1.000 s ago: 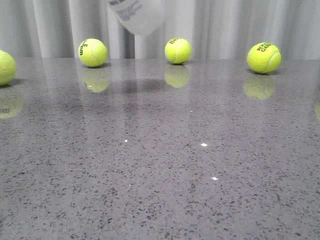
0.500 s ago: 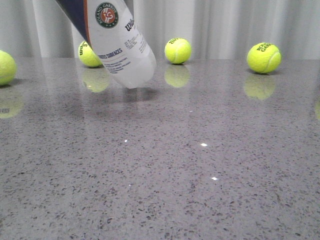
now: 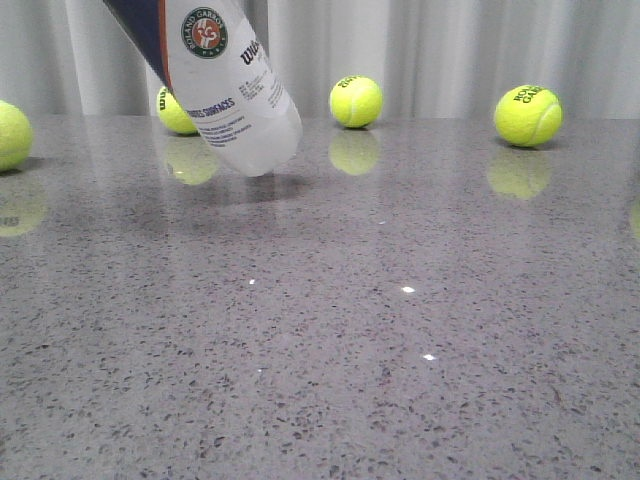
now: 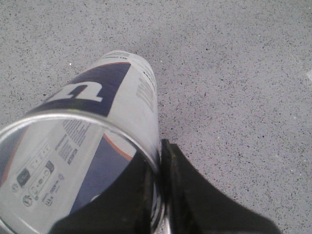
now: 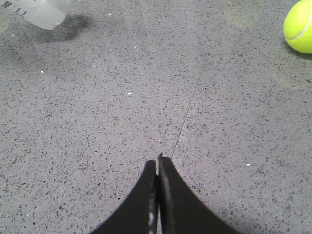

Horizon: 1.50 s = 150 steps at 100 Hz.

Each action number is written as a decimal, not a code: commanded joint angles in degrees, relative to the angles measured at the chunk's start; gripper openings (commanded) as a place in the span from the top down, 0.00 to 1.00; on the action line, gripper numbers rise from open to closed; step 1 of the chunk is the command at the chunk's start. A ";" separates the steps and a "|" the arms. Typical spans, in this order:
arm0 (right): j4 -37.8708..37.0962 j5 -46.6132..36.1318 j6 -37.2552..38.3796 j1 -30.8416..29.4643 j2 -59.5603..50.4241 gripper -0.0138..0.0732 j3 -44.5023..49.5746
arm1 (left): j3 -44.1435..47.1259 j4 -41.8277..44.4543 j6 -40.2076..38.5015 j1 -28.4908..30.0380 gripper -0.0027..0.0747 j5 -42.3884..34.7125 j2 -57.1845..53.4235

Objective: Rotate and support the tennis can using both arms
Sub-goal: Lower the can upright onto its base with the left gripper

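Observation:
The tennis can [image 3: 225, 90] leans in from the top left of the front view, closed end down and close over the grey table [image 3: 400, 330]; I cannot tell if it touches. Its navy panel, orange stripe and round emblem face the camera. In the left wrist view the tennis can [image 4: 112, 112] points away from me, and my left gripper [image 4: 158, 146] is shut on its open rim, one finger inside and one outside. My right gripper [image 5: 158, 161] is shut with nothing in it, over bare table well apart from the tennis can's end [image 5: 41, 12]. Neither arm shows in the front view.
Tennis balls lie along the far edge: one [image 3: 356, 101] in the middle, one [image 3: 527, 115] at the right, one [image 3: 10, 135] at the left edge, one [image 3: 175, 112] partly behind the can. A ball [image 5: 300, 27] shows in the right wrist view. A curtain hangs behind.
The can has come down from the top of the front view towards the table, showing its label, then shifted slightly left.

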 commanded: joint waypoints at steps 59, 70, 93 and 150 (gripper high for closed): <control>-1.54 -4.03 -0.19 -0.37 0.49 0.91 -1.54 | -0.51 -1.34 -0.65 -0.45 0.47 0.33 -1.90; -1.54 -4.03 -0.19 -0.37 0.49 0.91 -1.54 | -1.97 -1.43 -0.65 -0.45 0.45 0.33 -1.90; -1.54 -4.03 -0.19 -0.37 0.49 0.91 -1.54 | -4.86 -3.28 -0.65 -1.12 0.45 0.33 -0.88; -1.54 -4.03 -0.19 -0.37 0.49 0.91 -1.54 | -15.47 -4.24 -0.25 -8.99 0.45 -2.07 6.11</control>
